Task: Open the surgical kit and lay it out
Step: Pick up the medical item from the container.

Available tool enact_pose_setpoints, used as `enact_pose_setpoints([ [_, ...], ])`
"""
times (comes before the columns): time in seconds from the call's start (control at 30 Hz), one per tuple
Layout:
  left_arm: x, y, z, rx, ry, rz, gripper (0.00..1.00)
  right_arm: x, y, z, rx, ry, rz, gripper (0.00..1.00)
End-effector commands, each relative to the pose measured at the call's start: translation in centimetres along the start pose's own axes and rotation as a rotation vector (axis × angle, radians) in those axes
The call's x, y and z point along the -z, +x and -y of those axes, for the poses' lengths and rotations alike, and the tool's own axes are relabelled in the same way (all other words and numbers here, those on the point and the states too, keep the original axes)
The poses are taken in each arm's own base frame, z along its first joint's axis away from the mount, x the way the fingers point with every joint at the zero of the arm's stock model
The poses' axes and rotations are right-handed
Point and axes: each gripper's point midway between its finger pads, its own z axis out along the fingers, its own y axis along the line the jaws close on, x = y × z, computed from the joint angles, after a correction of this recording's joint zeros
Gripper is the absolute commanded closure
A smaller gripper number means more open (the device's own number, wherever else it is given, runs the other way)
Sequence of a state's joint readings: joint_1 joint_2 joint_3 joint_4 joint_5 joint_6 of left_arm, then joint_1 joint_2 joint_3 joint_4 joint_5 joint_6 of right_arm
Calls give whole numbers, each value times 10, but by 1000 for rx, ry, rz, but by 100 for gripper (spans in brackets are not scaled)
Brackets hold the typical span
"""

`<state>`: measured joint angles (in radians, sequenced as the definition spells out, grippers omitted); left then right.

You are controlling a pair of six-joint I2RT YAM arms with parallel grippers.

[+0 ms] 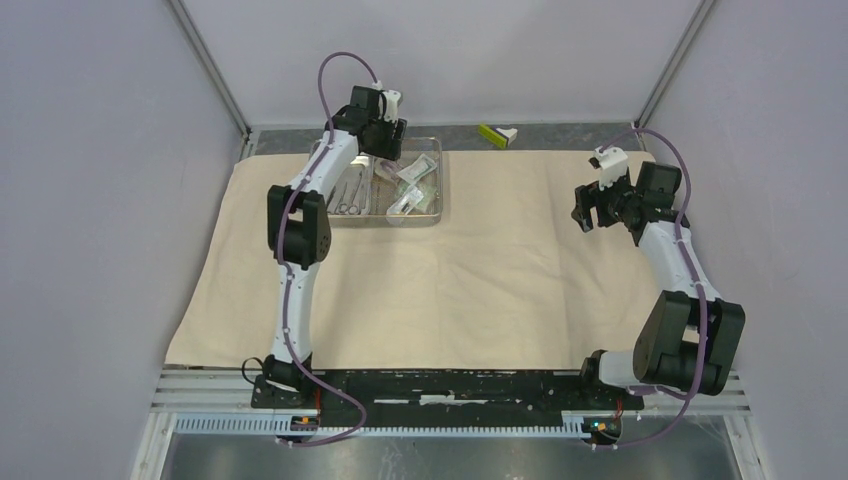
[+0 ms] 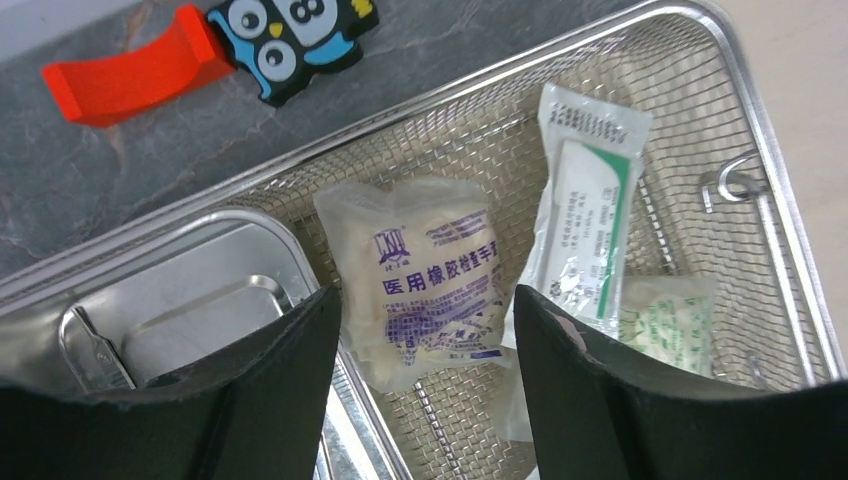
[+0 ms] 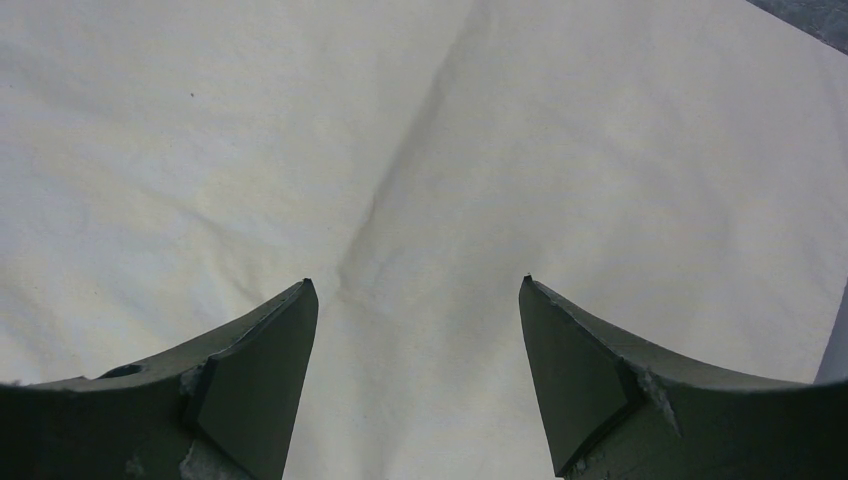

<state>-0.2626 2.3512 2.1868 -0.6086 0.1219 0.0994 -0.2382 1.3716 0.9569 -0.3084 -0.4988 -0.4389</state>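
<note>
Left wrist view: left hand (image 2: 425,293) gaping, empty, above glove packet (image 2: 420,240) in mesh tray (image 2: 470,130).
Right hand (image 3: 416,282): gaping, empty, over beige cloth (image 3: 300,120).

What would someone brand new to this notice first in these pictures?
The big beige cloth, spread flat, fills most of the overhead view. Near its far left corner sits a shiny steel mesh tray holding sealed packets, with the left gripper open right above them. The right gripper hangs open over bare cloth on the right.
</note>
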Motion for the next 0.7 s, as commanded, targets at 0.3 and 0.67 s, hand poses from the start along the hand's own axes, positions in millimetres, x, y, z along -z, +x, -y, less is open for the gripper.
enact_pose_setpoints([
  [0.3, -18, 30, 0, 1, 7, -81, 43, -1, -6, -5, 6, -26, 34, 19],
  [0.67, -20, 34, 1, -9, 18, -92, 59, -2, -3, -7, 8, -36, 28, 19],
])
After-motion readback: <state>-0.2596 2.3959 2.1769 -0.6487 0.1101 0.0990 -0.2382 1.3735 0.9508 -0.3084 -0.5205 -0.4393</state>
